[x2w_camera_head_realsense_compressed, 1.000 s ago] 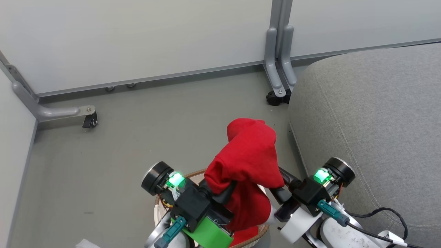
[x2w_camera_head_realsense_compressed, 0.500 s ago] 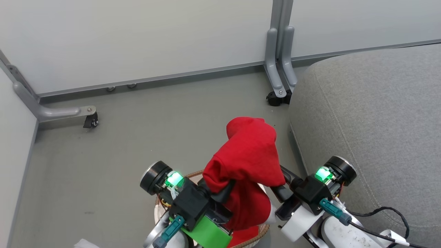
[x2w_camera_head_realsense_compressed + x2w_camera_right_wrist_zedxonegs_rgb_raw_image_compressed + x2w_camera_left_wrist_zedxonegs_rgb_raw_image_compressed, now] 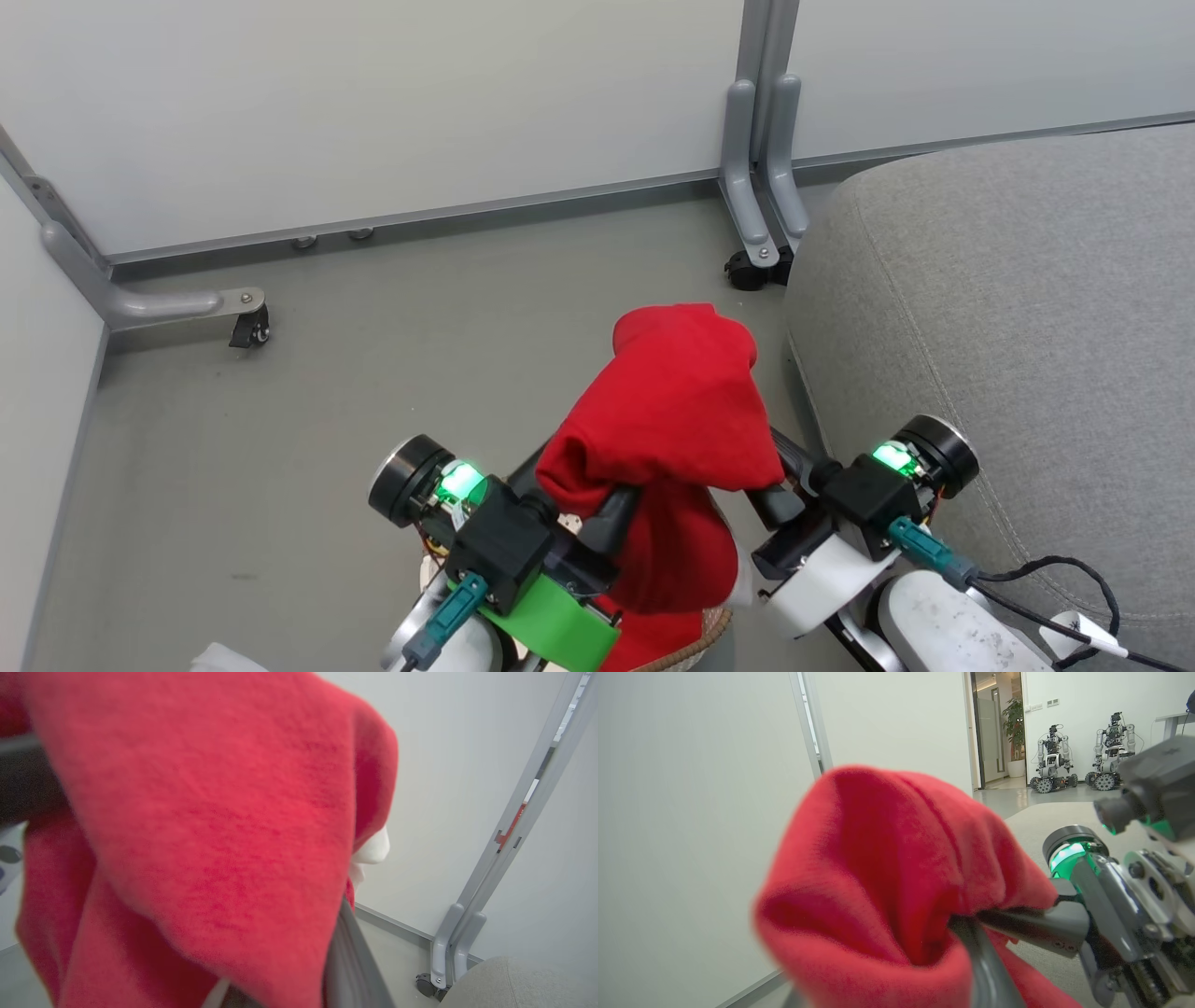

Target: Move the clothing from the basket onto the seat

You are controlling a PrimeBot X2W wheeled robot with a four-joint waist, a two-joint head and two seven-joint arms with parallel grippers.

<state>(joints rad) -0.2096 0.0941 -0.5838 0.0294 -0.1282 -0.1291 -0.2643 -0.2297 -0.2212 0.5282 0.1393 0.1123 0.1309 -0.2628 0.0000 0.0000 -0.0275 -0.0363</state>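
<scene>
The red clothing hangs lifted above the floor, draped over both grippers' fingers. My left gripper reaches into its lower left fold; both fingers show, parted, as its jaws open. My right gripper is shut on the clothing's right edge, its fingers entering the fold. A white bit of trim peeks from behind the red fabric. The basket's woven rim shows below the cloth. The grey seat lies just right.
Pale partition walls stand behind, with grey castor feet beside the seat's corner and at the far left. Grey floor lies ahead. A black cable trails over the seat's front. Parked robots stand beside a doorway.
The clothing has risen a little. The two grippers have drawn slightly apart, the left one leftward and the right one up-right toward the seat.
</scene>
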